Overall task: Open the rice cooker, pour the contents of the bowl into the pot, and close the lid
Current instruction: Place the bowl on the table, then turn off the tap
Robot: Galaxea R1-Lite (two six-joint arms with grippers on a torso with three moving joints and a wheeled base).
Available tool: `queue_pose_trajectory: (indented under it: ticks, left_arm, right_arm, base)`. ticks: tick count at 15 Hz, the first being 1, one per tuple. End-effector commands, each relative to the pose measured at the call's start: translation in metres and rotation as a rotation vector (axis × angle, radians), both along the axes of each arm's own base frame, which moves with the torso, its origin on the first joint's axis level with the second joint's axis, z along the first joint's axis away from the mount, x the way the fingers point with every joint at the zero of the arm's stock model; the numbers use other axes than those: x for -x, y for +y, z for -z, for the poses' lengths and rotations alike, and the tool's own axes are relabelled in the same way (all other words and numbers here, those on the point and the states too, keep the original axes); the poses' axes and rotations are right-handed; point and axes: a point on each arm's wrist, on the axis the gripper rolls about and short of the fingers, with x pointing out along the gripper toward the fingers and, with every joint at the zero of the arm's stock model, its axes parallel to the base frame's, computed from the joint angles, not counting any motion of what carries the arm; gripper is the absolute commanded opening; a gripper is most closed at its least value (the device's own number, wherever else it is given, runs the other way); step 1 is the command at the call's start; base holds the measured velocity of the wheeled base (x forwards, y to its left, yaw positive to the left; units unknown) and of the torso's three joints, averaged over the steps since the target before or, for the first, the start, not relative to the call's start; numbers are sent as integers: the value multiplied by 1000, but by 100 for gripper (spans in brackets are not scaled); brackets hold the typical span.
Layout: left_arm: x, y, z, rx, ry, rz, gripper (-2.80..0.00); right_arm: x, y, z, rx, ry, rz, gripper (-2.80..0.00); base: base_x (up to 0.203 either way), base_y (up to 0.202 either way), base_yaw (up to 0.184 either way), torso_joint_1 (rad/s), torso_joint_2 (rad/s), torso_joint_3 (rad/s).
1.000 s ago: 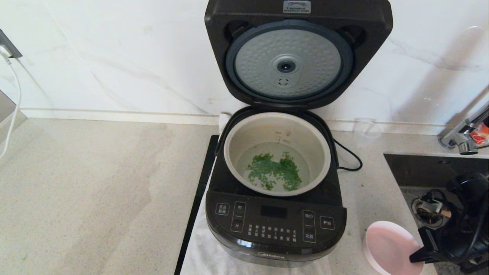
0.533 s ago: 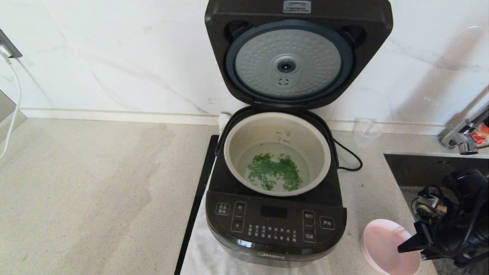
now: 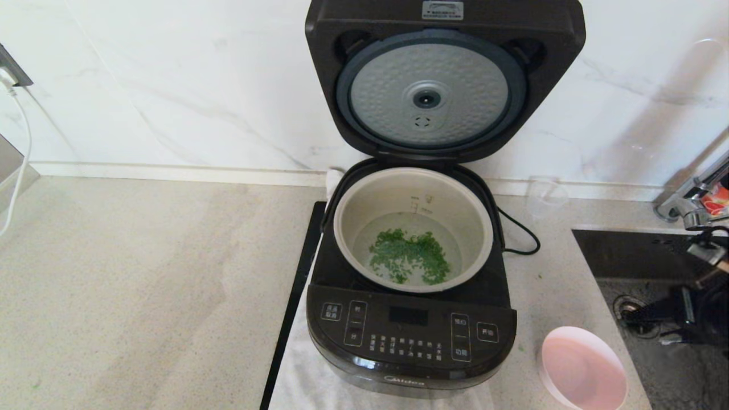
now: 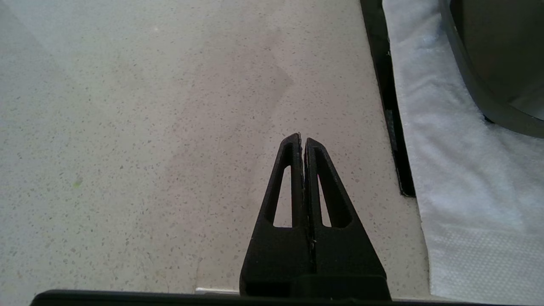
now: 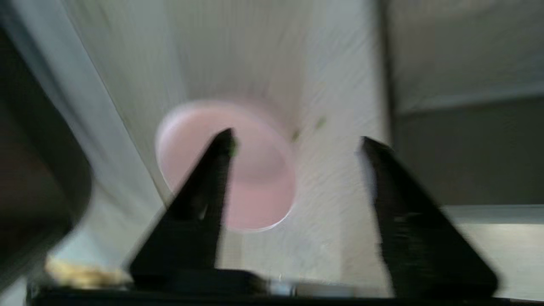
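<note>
The black rice cooker (image 3: 410, 336) stands with its lid (image 3: 444, 85) swung up, the dimpled silver disc facing me. Green herb bits (image 3: 407, 253) float in water inside the grey-beige pot (image 3: 348, 228). On the counter to the cooker's right sits the pink bowl (image 3: 584, 370), upright with nothing in it. My right arm (image 3: 703, 307) is above the sink, apart from the bowl. In the right wrist view the right gripper (image 5: 297, 139) is open and holds nothing, with the bowl (image 5: 259, 178) beyond one finger. The left gripper (image 4: 302, 137) is shut over bare counter left of the cooker.
A small clear cup (image 3: 545, 196) stands behind the cooker's right side by the power cord (image 3: 521, 233). The sink (image 3: 643, 256) and faucet (image 3: 692, 205) are at the right. A white cloth (image 3: 302, 376) lies under the cooker, beside a black strip (image 3: 293, 307).
The right gripper has left the bowl's right rim and drawn back to the right over the sink. The bowl stays on the counter. The cooker has not moved.
</note>
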Motion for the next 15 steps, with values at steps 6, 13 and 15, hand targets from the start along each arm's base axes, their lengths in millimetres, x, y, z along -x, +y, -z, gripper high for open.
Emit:
queue_pose_trajectory:
  ticks: [6,13,15]
  left_arm:
    - [0,0,0,-1,3,0,-280]
    - [0,0,0,-1,1,0,-280]
    - [0,0,0,-1,2,0,-280]
  right_arm:
    - [-2,-38,-23,231,-58,265,-280]
    - [-45,-66,23,609,-96,562,-280]
    - [-54,-69,32,669,-133,613,-280]
  base:
    - [0,0,0,0,0,0]
    - [0,0,0,0,0,0]
    - [0,0,0,0,0,0]
